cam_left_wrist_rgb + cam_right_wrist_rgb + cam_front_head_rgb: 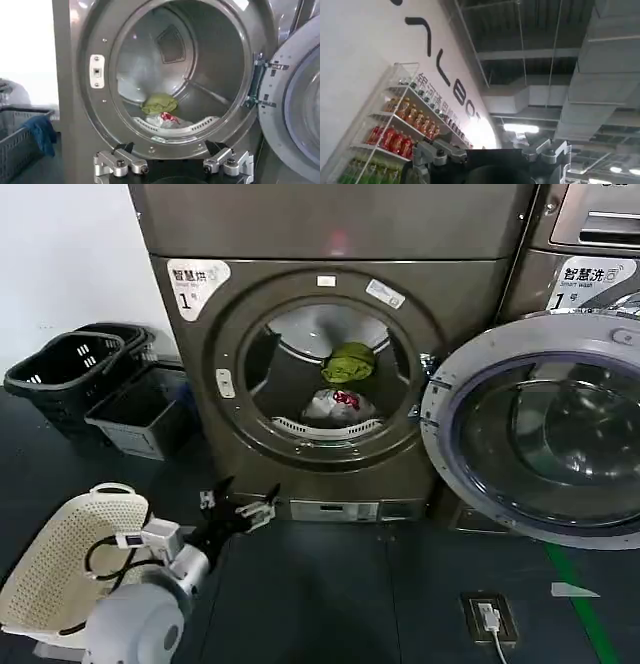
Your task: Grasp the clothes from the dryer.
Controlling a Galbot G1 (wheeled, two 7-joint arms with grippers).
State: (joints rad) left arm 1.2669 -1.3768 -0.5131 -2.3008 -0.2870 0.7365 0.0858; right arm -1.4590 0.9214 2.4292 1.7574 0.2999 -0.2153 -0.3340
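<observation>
**Approach to drum, nothing grasped yet**

Head view: my left gripper [238, 512] hangs low before the dryer [190, 394], fingers spread, holding nothing. Door [540, 439] swung fully aside. The clothes lie on the drum floor: olive green piece [349, 363] above, white-grey piece with red patch [338, 406] below, touching. White basket [60, 554] beside my arm; dark baskets [85, 374] off by the wall.

Left wrist view: porthole straight ahead, both pieces beyond the lip [172, 131]. Step judged: reach-in. Next I must rise over that lip, then descend onto cloth.

Right wrist view: right gripper [492, 152] released, aimed at ceiling, idle.
</observation>
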